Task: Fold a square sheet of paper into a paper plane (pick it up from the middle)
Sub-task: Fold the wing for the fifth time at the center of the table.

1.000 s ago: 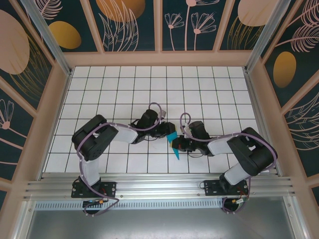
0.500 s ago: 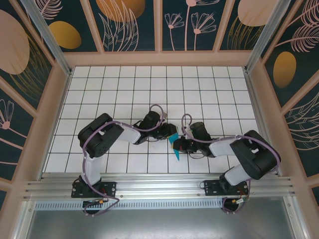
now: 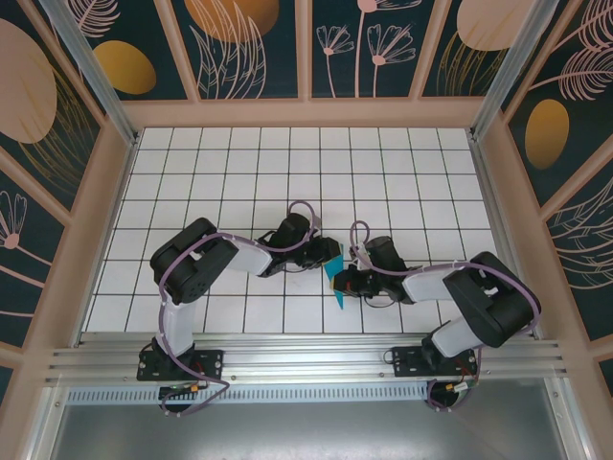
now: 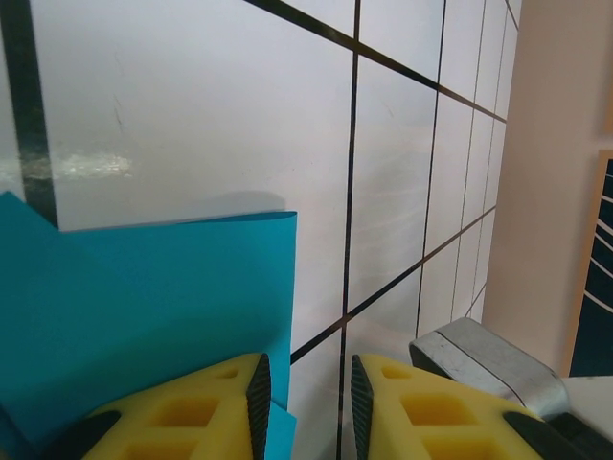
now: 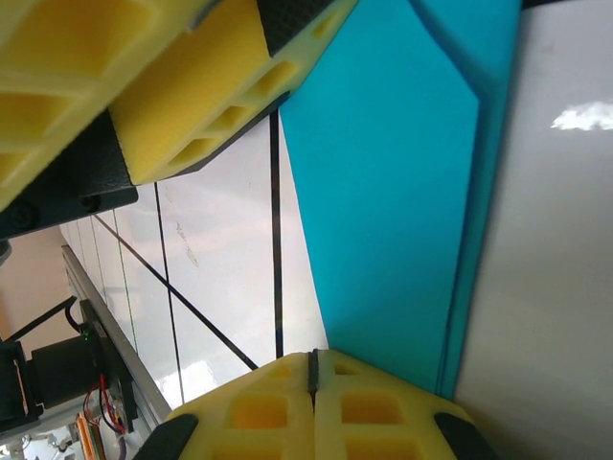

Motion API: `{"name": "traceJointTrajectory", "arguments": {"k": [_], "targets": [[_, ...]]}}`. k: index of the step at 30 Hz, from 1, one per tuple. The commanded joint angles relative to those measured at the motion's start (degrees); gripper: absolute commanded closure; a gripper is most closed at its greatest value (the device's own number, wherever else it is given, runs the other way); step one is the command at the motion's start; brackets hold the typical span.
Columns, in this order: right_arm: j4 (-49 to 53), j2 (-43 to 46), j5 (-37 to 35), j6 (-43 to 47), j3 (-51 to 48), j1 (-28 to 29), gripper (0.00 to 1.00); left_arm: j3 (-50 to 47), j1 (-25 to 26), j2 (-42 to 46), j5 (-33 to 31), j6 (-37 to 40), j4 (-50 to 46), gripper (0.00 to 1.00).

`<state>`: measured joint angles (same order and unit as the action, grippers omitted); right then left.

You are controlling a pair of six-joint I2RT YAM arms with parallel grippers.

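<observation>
**Jaws meeting over the paper at mid-table**

Left jaws are standing slightly apart, a narrow gap showing between the yellow pads of the left gripper (image 4: pixel 306 383). The paper (image 4: pixel 144 307) is lying beside and partly under one pad (image 4: pixel 192 407), its straight edge running down to that gap, and nothing is being clamped.

Right jaws are sitting pressed together, and the right gripper (image 5: pixel 312 369) is showing only a thin seam between its pads. No paper is showing in that seam. The paper (image 5: pixel 393 192) is reaching down to one of the pads and passing beneath it; whether a layer is being pinched I cannot tell. One of the left gripper's fingers (image 5: pixel 182 105) is hanging just beside the paper's upper edge.

From above, the left gripper (image 3: pixel 321 254) and right gripper (image 3: pixel 345 280) are facing each other near the middle of the tiled table (image 3: pixel 287 163). The paper (image 3: pixel 337 287) is sitting between them as a narrow teal sliver, its point aiming toward the arm bases.
</observation>
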<state>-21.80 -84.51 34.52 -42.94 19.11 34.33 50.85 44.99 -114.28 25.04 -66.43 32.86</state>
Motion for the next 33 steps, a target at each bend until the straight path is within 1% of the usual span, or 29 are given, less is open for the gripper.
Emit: {"name": "traceJointTrajectory", "arguments": {"k": [1,4,7,8,12,17,21,23,25,28,30,33], "targets": [[10.9,3.3,0.1,-0.5,-1.9,1.1,0.97,-0.4,-0.2,-3.7,-6.2,2.6,-8.4,0.68],[11.2,7.5,1.5,-0.7,-2.6,1.1,0.96,-0.2,-0.2,-3.5,-6.7,3.4,-9.6,0.68],[10.4,6.4,2.5,-0.4,-3.7,1.1,0.95,0.0,-0.2,-3.8,-6.4,3.6,-9.9,0.68],[10.8,5.0,2.2,0.0,-3.8,1.0,0.96,0.1,-0.2,-3.8,-6.3,3.6,-9.9,0.68],[14.9,0.8,-3.6,0.5,-3.5,1.1,0.97,0.4,-0.1,-3.6,-6.4,4.0,-10.6,0.67],[18.6,3.5,-4.9,2.4,-1.8,1.0,1.00,0.7,-0.2,-3.5,-6.5,3.9,-11.0,0.67],[16.9,6.5,0.7,2.7,-1.7,1.5,0.99,1.1,-0.2,-3.4,-6.8,4.3,-11.6,0.67],[16.4,7.2,1.6,2.8,-2.2,2.3,0.98,1.3,-0.2,-3.6,-6.7,4.4,-11.8,0.67],[17.1,6.3,1.7,3.5,-2.9,2.5,0.98,1.4,-0.2,-3.8,-6.7,4.4,-11.8,0.67],[17.1,5.1,-0.1,2.8,-3.9,2.6,0.99,1.4,-0.2,-3.9,-6.7,4.4,-12.0,0.68],[16.7,5.9,-0.1,2.5,-4.2,2.5,0.99,1.4,-0.2,-3.7,-6.9,4.4,-12.2,0.67],[19.3,8.7,-0.9,2.8,-2.9,2.6,0.99,1.4,-0.2,-3.8,-7.0,4.3,-12.4,0.68]]}}
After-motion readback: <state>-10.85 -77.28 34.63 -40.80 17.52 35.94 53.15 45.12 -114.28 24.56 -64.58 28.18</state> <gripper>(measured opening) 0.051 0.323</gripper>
